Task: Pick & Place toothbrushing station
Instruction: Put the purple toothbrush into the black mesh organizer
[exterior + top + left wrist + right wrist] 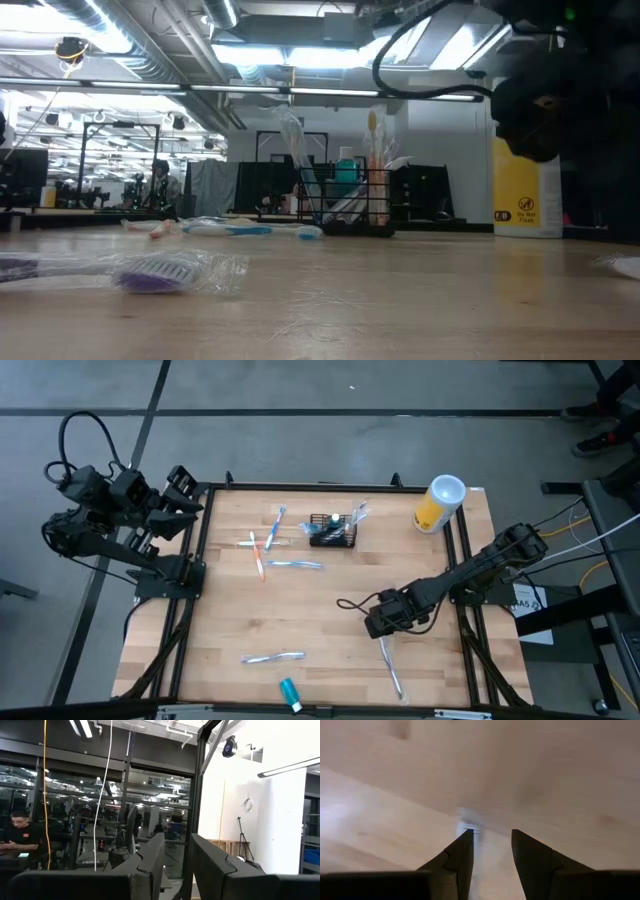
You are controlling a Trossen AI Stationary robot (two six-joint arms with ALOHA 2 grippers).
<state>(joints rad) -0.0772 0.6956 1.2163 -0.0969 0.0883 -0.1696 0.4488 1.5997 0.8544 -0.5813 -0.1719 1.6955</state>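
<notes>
The right pincer point(381, 622) is down low over the wooden worktop point(330, 610), toward the near right corner, its two dark fingers point(462, 852) parted by a narrow gap with nothing between them; the wrist view shows bare wood in the gap and the pale end of a wrapped toothbrush point(390, 665) just at the tip of one finger. That brush runs from the pincer toward the near edge, so the pose reads as a descent onto its end so the fingers can straddle it, though the brush looks a little off the centre of the gap. The caddy point(332, 531) that the brushes belong in, a small black wire-mesh box, stands well apart near the middle of the far edge, upright, with a few brushes and a tube already poking up from it. Between it and the pincer the wood is bare, so I judge the carry path free. Beside the caddy toward the left lie several more wrapped brushes point(295, 564) and an orange-red one point(259, 558); another wrapped brush point(272, 657) and a small blue tube point(290, 692) lie near the near edge. A yellow canister with a white lid point(439, 504) stands at the far right corner, close enough to the caddy to mind on approach. The left pincer point(180, 510) waits raised off the far left corner, fingers slightly apart and empty.
</notes>
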